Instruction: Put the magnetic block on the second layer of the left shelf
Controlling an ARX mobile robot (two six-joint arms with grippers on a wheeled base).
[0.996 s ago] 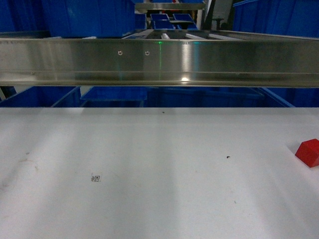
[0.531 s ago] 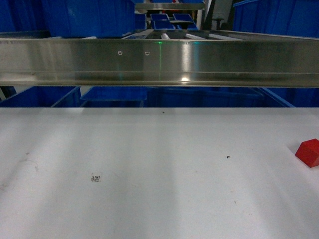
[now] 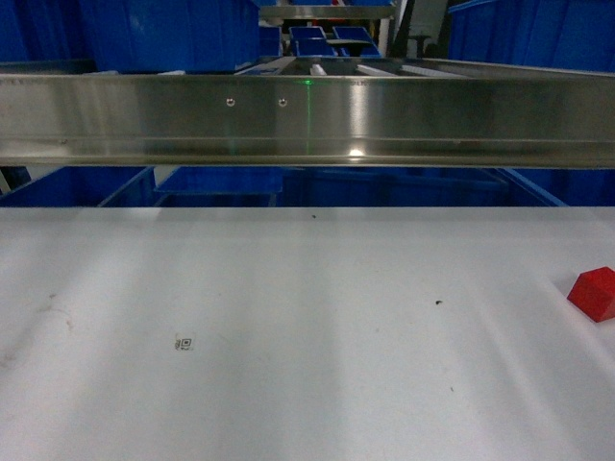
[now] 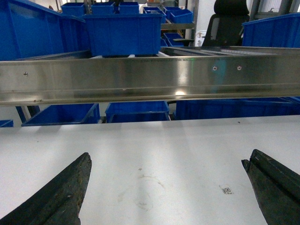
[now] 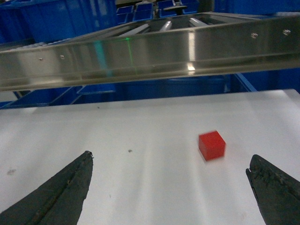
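The magnetic block (image 3: 594,293) is a small red cube lying on the white table (image 3: 307,317) at the far right edge of the head view. In the right wrist view the block (image 5: 212,145) lies ahead of my right gripper (image 5: 170,158), right of centre and apart from both fingers. That gripper is open and empty. My left gripper (image 4: 168,159) is open too, over bare table with nothing between its fingers. The left shelf second layer (image 3: 307,120) is a shiny steel rack level behind the table, with rollers (image 3: 375,69). Neither gripper shows in the head view.
A large blue bin (image 4: 124,33) stands on the rack at the left. More blue bins (image 4: 136,111) sit below the steel rail, behind the table. A small square code sticker (image 3: 184,344) lies on the table. A black chair (image 4: 229,21) stands far back.
The head view has drifted very slightly; the block has stayed where it was on the table.
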